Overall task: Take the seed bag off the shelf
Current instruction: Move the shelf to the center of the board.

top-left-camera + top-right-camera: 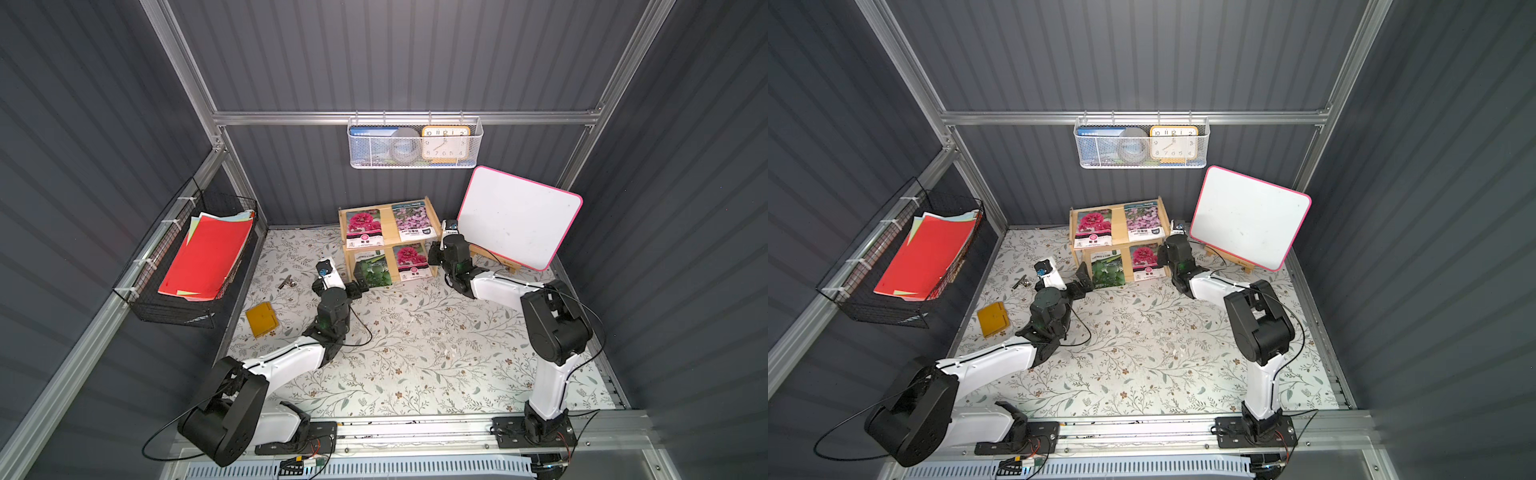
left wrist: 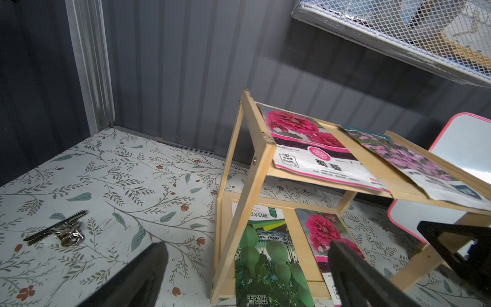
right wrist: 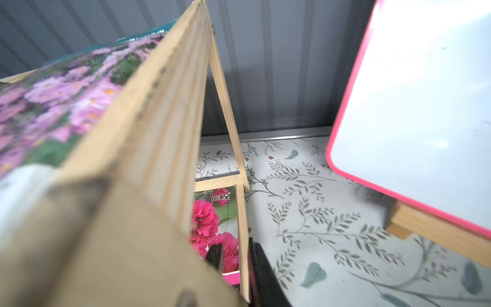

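The shelf (image 1: 390, 243) is a small two-tier bamboo rack at the back of the floral mat. Two seed bags lie on its top board, a red-flower one (image 1: 363, 228) and a purple-flower one (image 1: 413, 222). The lower tier holds a green seed bag (image 1: 374, 271) (image 2: 268, 255) and another red-flower bag (image 1: 411, 262). My left gripper (image 1: 359, 286) (image 2: 248, 245) is open wide at the shelf's left front corner, in front of the green bag. My right gripper (image 1: 434, 253) (image 3: 235, 247) is at the shelf's right end. Its jaws are closed narrowly around the thin front post (image 3: 243, 226).
A pink-edged whiteboard (image 1: 519, 216) on a wooden stand leans close behind my right arm. A white mesh basket (image 1: 415, 143) with a clock hangs on the back wall. A black wire basket (image 1: 187, 266) holds red paper. A metal clip (image 2: 58, 232) and a yellow pad (image 1: 261, 319) lie left.
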`<state>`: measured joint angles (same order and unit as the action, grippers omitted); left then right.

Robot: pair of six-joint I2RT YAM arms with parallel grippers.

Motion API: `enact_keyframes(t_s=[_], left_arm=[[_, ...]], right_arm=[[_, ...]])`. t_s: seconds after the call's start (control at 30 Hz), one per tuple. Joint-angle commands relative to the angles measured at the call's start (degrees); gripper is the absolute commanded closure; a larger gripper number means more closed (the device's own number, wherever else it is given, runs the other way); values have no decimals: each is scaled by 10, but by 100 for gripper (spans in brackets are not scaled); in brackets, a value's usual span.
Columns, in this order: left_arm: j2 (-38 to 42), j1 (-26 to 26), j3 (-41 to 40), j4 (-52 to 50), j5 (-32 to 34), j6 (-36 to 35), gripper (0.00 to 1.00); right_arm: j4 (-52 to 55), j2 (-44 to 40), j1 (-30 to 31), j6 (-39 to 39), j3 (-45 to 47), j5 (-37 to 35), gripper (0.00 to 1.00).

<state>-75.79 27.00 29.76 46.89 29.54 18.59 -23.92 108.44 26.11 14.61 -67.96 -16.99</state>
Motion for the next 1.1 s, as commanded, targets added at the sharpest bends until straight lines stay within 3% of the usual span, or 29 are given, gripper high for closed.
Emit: enact_keyframes(t_s=[0.0, 0.43, 0.8, 1.07], left_arm=[[13, -2, -8, 14, -19, -12, 0], [39, -2, -30, 14, -34, -7, 0], [25, -2, -39, 37, -51, 7, 0], [7, -2, -33, 45, -62, 12, 0]], right_arm=[[1, -31, 9, 31, 48, -77, 100], [-43, -106, 14, 41, 175, -77, 100], [-45, -65, 14, 85, 159, -145, 100], [-75, -24, 14, 69, 130, -132, 100]])
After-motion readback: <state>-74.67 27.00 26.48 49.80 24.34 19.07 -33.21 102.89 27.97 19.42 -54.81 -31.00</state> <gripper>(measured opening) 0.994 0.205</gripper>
